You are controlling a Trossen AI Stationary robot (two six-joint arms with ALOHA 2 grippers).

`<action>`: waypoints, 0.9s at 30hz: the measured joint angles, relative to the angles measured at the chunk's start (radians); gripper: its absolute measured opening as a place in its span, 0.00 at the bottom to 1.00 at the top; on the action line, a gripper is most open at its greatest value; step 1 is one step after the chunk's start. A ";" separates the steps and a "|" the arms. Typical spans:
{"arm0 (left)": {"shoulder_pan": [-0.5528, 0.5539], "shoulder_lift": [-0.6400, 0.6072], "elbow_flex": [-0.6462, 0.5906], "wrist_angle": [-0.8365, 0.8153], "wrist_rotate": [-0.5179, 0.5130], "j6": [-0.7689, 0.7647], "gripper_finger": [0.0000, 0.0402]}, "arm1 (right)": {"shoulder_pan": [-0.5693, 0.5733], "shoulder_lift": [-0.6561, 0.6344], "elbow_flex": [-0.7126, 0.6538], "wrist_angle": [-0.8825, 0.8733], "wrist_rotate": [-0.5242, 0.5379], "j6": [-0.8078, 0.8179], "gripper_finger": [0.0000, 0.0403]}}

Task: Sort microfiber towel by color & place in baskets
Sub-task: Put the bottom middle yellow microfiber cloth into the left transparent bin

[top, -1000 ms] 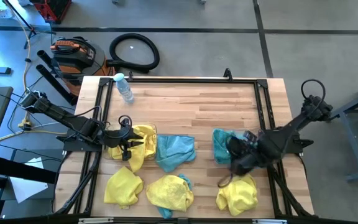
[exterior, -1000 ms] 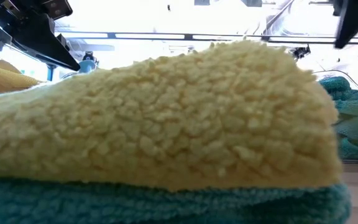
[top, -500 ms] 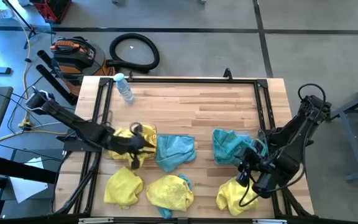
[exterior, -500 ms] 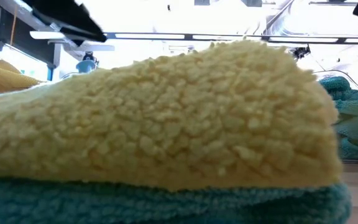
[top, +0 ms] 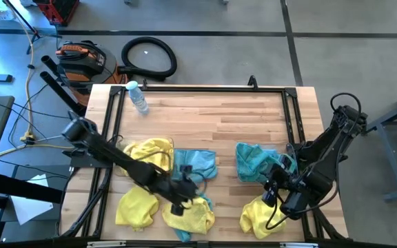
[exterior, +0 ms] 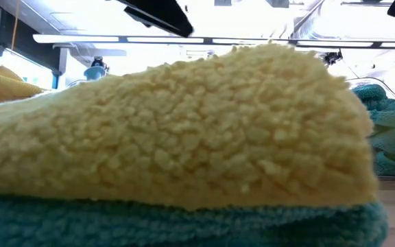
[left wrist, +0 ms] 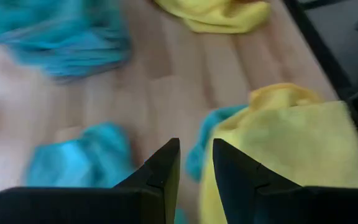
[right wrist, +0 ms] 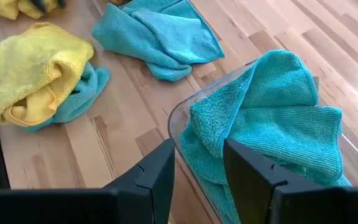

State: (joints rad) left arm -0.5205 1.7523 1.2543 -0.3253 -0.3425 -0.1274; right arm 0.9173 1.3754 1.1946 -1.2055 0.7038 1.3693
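Observation:
My left gripper (top: 182, 197) (left wrist: 195, 149) hovers open over bare wood, at the edge of a yellow towel lying on a teal one (top: 191, 213) (left wrist: 291, 143) near the table's front; nothing is between its fingers. This pair fills the low view (exterior: 184, 137). My right gripper (top: 273, 184) (right wrist: 197, 149) stands open above the near rim (right wrist: 174, 118) of a see-through basket holding teal towels (top: 253, 162) (right wrist: 266, 118). Loose on the wood lie a teal towel (top: 197, 164) and yellow ones (top: 135, 207) (top: 262, 215). A yellow heap (top: 150, 151) lies at the left.
A clear water bottle with a blue cap (top: 138, 96) lies at the far left of the table. Black frame rails (top: 291, 117) run along the table's edges. The far half of the wooden top (top: 212, 114) is bare.
My left gripper has swept from the yellow heap at the left toward the table's right and near edge, ending over the yellow-on-teal towel. My right gripper swung from above the teal basket toward the near edge, then kept still. No towel has moved.

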 joint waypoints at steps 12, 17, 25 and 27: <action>0.001 0.251 0.159 -0.024 0.174 0.001 0.21 | 0.000 0.000 0.000 0.045 0.000 0.000 0.33; 0.002 0.259 0.160 -0.062 0.175 -0.068 0.10 | 0.000 0.000 0.000 0.052 0.005 0.000 0.33; -0.019 0.093 0.160 -0.267 0.122 -0.012 0.00 | 0.000 0.011 0.000 0.083 0.081 -0.001 0.33; -0.019 0.003 0.160 -0.331 0.094 -0.015 0.00 | -0.003 0.024 0.000 0.084 0.074 0.000 0.33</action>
State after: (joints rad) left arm -0.5400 1.7549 1.4139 -0.6558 -0.2484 -0.1426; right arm 0.9142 1.3993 1.1950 -1.1218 0.7780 1.3689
